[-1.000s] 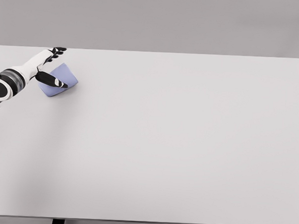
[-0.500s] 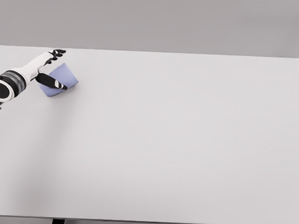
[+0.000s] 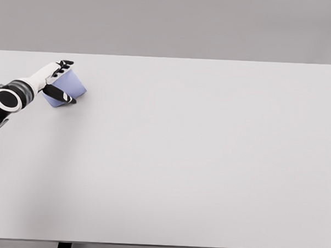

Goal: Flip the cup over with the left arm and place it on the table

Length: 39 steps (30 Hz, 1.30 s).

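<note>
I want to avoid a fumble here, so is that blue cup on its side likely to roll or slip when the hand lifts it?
The cup lies tilted on the table, so its round, tapered wall would probably roll in a curve if nudged. It looks small and plain, likely light and stiff. The left hand brackets it with fingers above and thumb below; a smooth wall might slip.

No readable text, label, brand, number or sign anywhere. Plain and unmarked: small lavender-blue cup (image 3: 69,87), white-and-black five-finger left hand (image 3: 56,79), broad pale grey table (image 3: 197,158).
</note>
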### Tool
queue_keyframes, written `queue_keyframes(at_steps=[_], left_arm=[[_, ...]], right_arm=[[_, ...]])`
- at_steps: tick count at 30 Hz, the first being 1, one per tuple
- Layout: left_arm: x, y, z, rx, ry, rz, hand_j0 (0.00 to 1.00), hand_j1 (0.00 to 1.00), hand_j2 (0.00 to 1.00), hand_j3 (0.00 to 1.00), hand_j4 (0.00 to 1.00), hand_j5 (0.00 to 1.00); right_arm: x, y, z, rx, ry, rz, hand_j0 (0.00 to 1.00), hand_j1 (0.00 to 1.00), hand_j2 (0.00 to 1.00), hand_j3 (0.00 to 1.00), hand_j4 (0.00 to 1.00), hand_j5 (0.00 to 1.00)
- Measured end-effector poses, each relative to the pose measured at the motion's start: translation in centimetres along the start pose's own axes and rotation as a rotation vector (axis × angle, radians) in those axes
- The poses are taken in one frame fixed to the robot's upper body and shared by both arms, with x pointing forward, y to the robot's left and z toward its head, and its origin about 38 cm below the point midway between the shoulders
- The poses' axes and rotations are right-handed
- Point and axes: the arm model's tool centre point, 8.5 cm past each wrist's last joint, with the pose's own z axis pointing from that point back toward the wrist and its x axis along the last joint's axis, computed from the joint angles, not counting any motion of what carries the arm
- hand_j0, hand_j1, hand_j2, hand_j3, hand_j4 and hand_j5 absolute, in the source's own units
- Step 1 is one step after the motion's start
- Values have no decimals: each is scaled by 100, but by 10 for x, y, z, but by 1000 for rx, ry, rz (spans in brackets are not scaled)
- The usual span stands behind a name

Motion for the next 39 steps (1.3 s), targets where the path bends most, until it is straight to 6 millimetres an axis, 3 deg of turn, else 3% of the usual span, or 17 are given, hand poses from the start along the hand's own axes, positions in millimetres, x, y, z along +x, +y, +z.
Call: queue_keyframes(at_steps=[17,24,39], left_arm=[[1,-6,-5,-7,4,11,96,96,96,96,96,96],[2,-8,-5,-10,-3,9,63,63,63,63,63,63],[5,-6,-3,-7,-38,18,65,65,65,65,65,65]], right_arm=[[0,0,0,0,0,0,100,100,100,100,100,100],[0,0,0,0,0,0,100,100,100,100,100,100],[0,0,0,0,0,0,100,100,100,100,100,100]])
